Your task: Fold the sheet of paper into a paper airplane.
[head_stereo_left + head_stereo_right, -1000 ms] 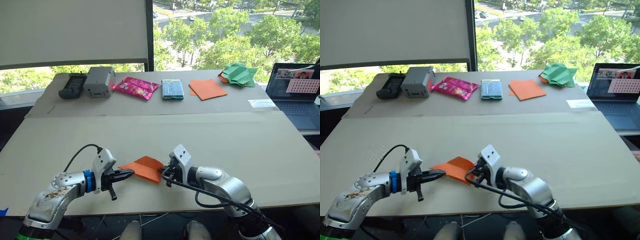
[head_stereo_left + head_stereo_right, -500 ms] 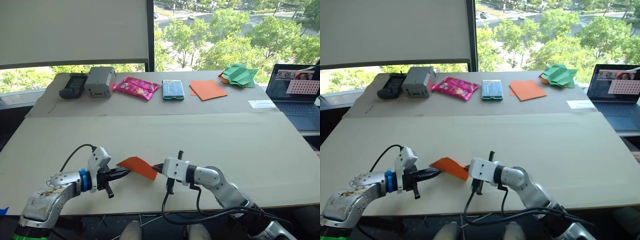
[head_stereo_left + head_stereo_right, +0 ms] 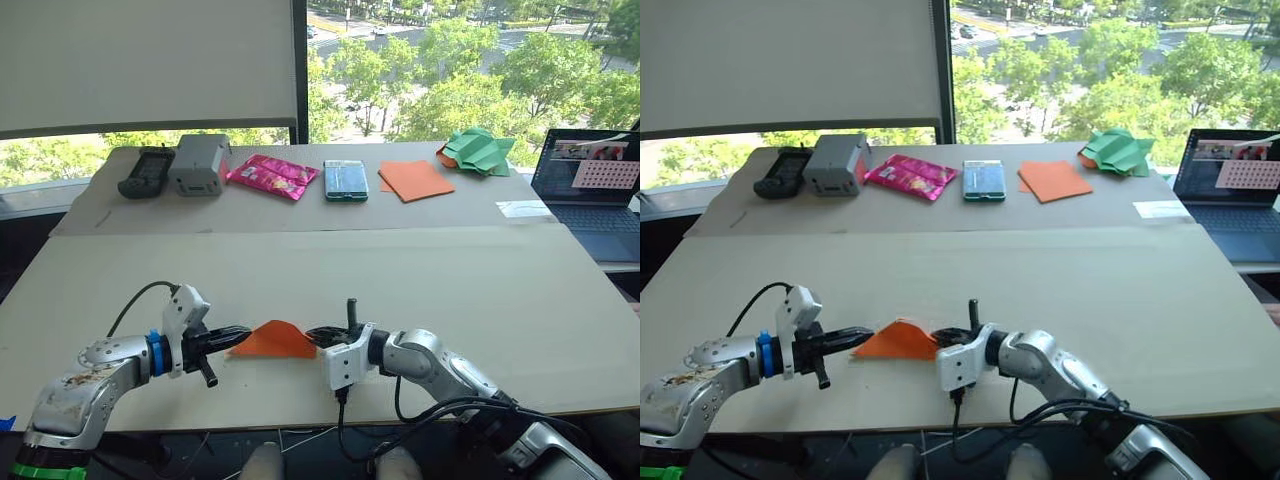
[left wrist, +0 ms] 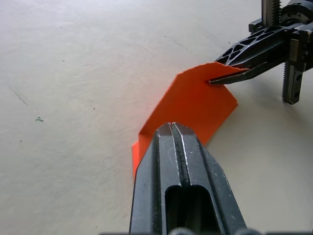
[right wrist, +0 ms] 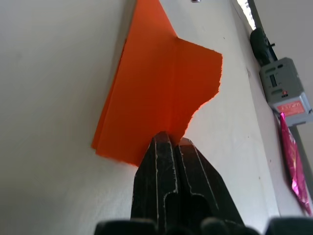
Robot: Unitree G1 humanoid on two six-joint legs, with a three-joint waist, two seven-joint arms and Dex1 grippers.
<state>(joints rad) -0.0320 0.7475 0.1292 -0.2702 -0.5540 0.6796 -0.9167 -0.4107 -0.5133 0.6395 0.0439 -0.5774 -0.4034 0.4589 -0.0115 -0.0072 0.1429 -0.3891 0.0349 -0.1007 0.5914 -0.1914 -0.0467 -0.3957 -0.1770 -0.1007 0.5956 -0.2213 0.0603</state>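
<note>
The left tool (image 3: pixel 236 337) is shut but empty just above one end of the folded orange paper (image 3: pixel 274 341), and the right tool (image 3: pixel 312 334) is clamped on the opposite end, with the paper resting on its lower edge between the two tips, tented into a low peak on the near part of the bench (image 3: pixel 450 280). Both forearms lie low and nearly level, reaching inward toward each other. Far back sit a black handset (image 3: pixel 146 172), a grey box (image 3: pixel 199 163), a pink packet (image 3: pixel 271 175), flat orange sheets (image 3: pixel 414 179), green paper (image 3: pixel 478 149) and a laptop (image 3: pixel 588 175); no writing is legible.
</note>
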